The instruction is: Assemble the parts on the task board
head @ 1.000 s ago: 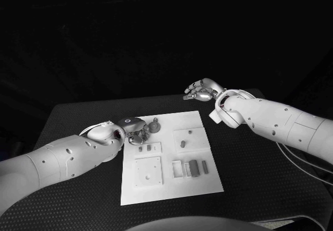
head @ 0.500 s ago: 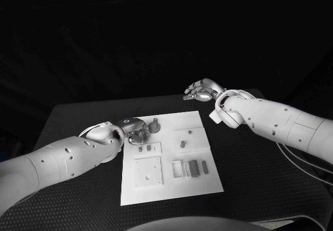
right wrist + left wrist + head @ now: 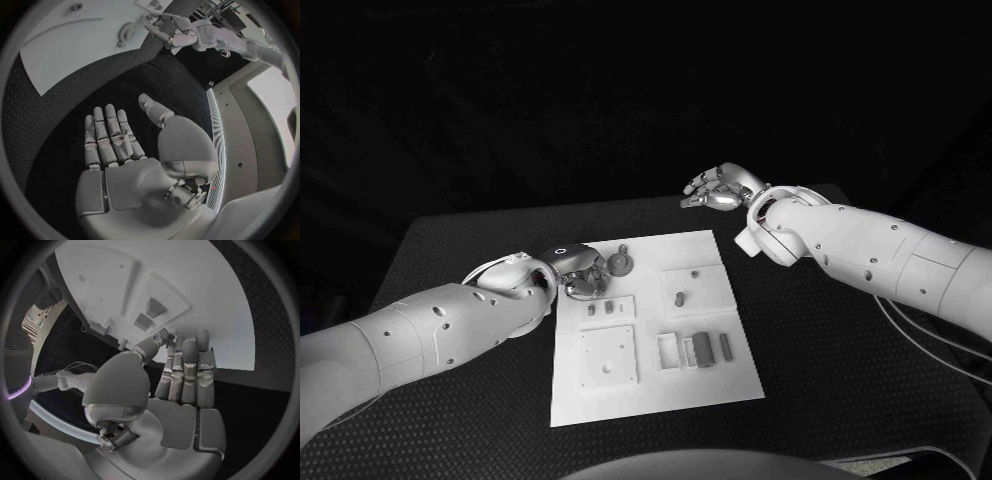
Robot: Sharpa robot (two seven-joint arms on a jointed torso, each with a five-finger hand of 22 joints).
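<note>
Black table [image 3: 459, 250], with the white board [image 3: 653, 395] lying mid-table, long side running away from us. On the board we see raised square plates: one large at the near left [image 3: 609, 358], one at the far right carrying two small parts, and a small one [image 3: 607, 308] near the left hand. Three loose parts [image 3: 705, 350] lie side by side at the near right, and a round piece [image 3: 619, 264] sits at the far left corner. We judge the assembly barely begun; most parts are unseated.

Left hand [image 3: 577, 272] is at the board's far left edge, fingers [image 3: 187, 371] pressed together and curled in towards the thumb; whether the tips pinch a part, we cannot tell. Right hand [image 3: 720, 189] hovers beyond the far right corner, well apart from the board, fingers [image 3: 107, 135] straight, close together, holding nothing.
</note>
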